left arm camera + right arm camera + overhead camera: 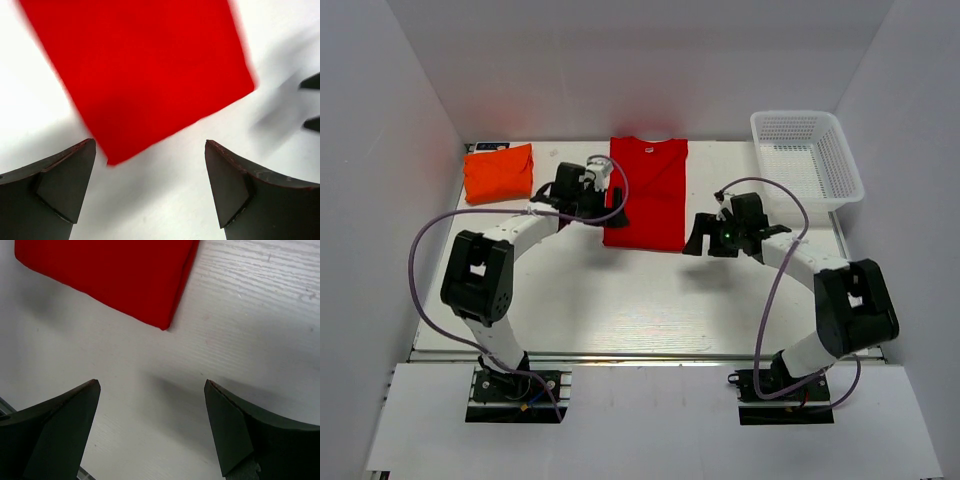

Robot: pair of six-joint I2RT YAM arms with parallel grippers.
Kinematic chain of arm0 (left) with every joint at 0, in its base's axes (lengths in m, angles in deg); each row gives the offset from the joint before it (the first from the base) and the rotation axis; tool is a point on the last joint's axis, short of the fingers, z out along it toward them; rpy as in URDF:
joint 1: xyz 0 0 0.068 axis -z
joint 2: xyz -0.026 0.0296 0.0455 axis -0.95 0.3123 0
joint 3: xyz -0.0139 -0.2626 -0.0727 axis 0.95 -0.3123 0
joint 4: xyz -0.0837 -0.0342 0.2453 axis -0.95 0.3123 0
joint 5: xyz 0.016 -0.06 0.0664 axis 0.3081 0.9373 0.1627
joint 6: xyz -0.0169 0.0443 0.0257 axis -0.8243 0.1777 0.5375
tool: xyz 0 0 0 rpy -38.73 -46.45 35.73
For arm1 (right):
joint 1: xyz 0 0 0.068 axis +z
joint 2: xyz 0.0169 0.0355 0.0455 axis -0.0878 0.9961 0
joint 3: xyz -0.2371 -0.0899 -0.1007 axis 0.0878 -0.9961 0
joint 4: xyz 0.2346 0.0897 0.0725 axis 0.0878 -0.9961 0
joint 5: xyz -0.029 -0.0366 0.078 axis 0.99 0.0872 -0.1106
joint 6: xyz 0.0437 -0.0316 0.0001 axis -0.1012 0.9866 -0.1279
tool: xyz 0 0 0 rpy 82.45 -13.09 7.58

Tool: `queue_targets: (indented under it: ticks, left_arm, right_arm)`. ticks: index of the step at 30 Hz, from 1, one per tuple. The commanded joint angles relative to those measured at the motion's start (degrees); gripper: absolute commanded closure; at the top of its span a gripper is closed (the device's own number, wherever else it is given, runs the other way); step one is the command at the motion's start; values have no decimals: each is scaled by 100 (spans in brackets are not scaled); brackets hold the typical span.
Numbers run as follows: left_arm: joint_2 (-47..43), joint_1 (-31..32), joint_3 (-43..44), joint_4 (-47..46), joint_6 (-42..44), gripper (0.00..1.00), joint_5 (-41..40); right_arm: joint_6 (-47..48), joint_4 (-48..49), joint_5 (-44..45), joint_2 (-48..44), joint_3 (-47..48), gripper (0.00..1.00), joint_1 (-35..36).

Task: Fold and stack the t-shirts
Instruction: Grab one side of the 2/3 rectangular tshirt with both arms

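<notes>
Top external view shows me the red t-shirt (647, 193) lying folded into a long strip at the back middle of the table (620, 300). The orange t-shirt (499, 173) sits folded at the back left, well apart from it. My left gripper (603, 190) hovers by the red t-shirt's left edge and my right gripper (698, 238) near its front right corner, both with fingers spread wide and holding nothing.

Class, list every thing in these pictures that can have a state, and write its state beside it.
red t-shirt: folded into a long strip, lying flat, not held.
orange t-shirt: folded compactly, lying apart at the far left.
white basket: upright, far right.
left gripper: open, holding nothing, by the red t-shirt's near corner.
right gripper: open, holding nothing.
</notes>
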Motion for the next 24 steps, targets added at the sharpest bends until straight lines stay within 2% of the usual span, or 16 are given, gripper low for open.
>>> queue_targets:
  ticks: [1,4,9,10,11,13,14,16,17,18,19,20,21,22,23,24]
  left_arm:
    - [-209,-24,-627,-160,-125,0,-597]
    - [-42,-76,-768,-161,-125,0,-493]
    - [213,-147,-830,-293,-63,17,-422]
    - [300,-147,-830,-380,-63,21,-196]
    - [301,-147,-830,-442,-63,29,-115]
    - [467,-147,-830,-495,-63,36,17]
    - [468,-147,-891,-495,-63,45,18]
    - [521,-147,-962,-583,-63,54,79]
    - [599,-147,-962,-583,-63,58,79]
    - [600,-147,-962,-583,-63,70,79]
    - [661,-147,-962,-505,-63,73,79]
    - [661,-147,-962,-504,-2,76,79]
    - [661,-147,-962,-504,-2,88,79]
    - [661,-147,-1023,-565,-2,94,79]
    - [600,-147,-1075,-626,-2,100,131]
    - [539,-147,-1146,-627,-2,100,132]
  right_arm:
    - [-165,355,-26,526,522,10,92]
    - [-235,470,-61,913,777,10,128]
    - [-288,514,-210,1547,1041,11,206]
    - [-323,549,-219,1599,1024,13,181]
    - [-332,523,-254,1687,1024,13,198]
    - [-393,532,-290,1819,1050,14,198]
    - [-411,723,-246,1863,1059,16,233]
    - [-472,856,-202,1960,1033,19,233]
    - [-481,874,-193,1978,1041,25,242]
    - [-516,883,-202,2030,1041,30,242]
    - [-534,892,-237,2031,1041,36,242]
    - [-560,901,-237,2022,1015,47,225]
    - [-569,953,-254,2013,989,59,259]
    - [-578,997,-307,1996,928,69,260]
    - [-587,1015,-325,1987,918,87,251]
    - [-587,1050,-334,1969,883,96,242]
